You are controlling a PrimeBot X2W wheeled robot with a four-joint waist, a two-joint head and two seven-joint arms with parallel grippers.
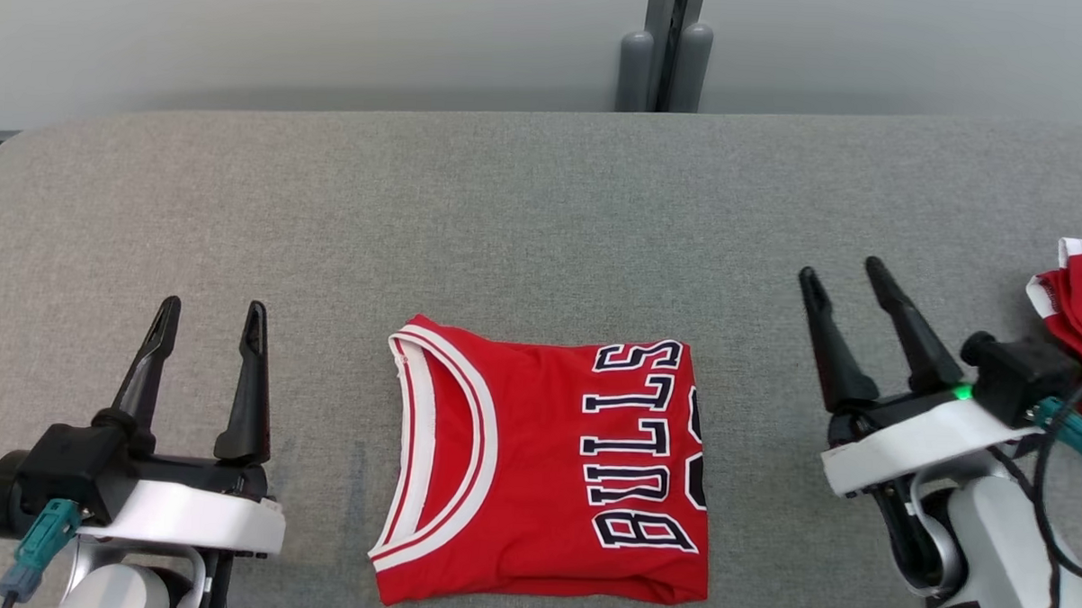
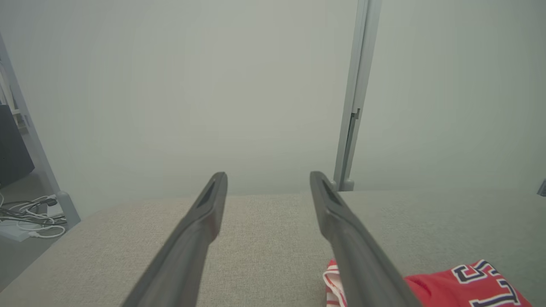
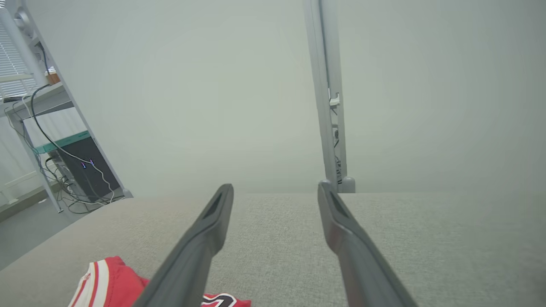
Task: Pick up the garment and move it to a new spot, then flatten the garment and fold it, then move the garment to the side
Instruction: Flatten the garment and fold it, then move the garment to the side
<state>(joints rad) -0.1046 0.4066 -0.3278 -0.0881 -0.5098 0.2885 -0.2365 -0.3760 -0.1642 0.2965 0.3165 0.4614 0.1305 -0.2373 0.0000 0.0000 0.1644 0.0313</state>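
Observation:
The garment (image 1: 544, 466) is a red jersey with white trim and dark "BULLS" lettering, lying folded into a neat rectangle on the grey table (image 1: 544, 214) near its front edge. My left gripper (image 1: 209, 313) stands open to the jersey's left, with nothing between its fingers. On the other side, my right gripper (image 1: 843, 272) is open and empty, apart from the cloth. A corner of the garment (image 2: 469, 283) shows at the lower right of the left wrist view, and the garment (image 3: 111, 281) shows at the lower left of the right wrist view.
Another red and white cloth (image 1: 1081, 296) lies at the table's right edge, beside my right wrist. A grey post (image 1: 665, 47) stands behind the table against the pale wall. Cables and equipment (image 3: 72, 170) sit on the floor off to the side.

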